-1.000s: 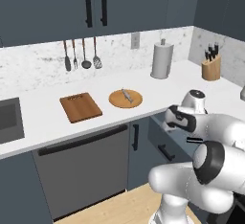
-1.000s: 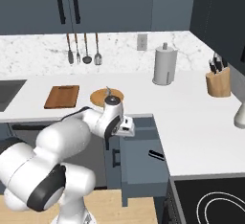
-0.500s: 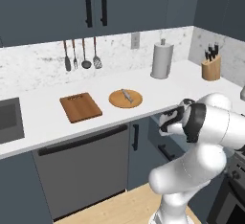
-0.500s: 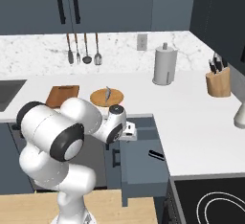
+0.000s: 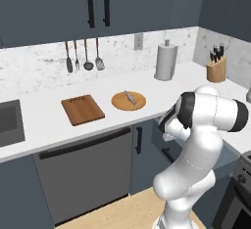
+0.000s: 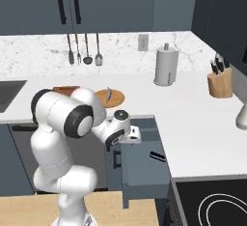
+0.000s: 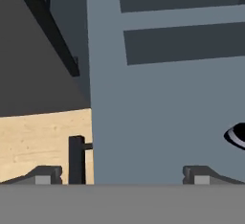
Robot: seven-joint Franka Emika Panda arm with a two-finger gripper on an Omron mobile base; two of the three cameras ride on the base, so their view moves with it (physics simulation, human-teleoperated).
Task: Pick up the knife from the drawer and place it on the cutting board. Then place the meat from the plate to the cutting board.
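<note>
Jaws of the white arm's two-finger gripper (image 7: 122, 173): spread wide, nothing held, poised over the open dark blue-grey drawer (image 6: 144, 164) with grey inner walls, below the desk's front edge.
Black-handled kitchen knife (image 6: 157, 156): lying inside the drawer near its right wall; handle end visible at the right edge of the hand view.
Rectangular reddish-brown wooden cutting board (image 5: 82, 109): flat on the white desk (image 5: 44, 120), near its front edge, bare.
Round tan wooden plate (image 5: 128, 101): just right of the board, apart from it.
Small elongated grey-silver meat (image 5: 130, 97): resting on the plate.
</note>
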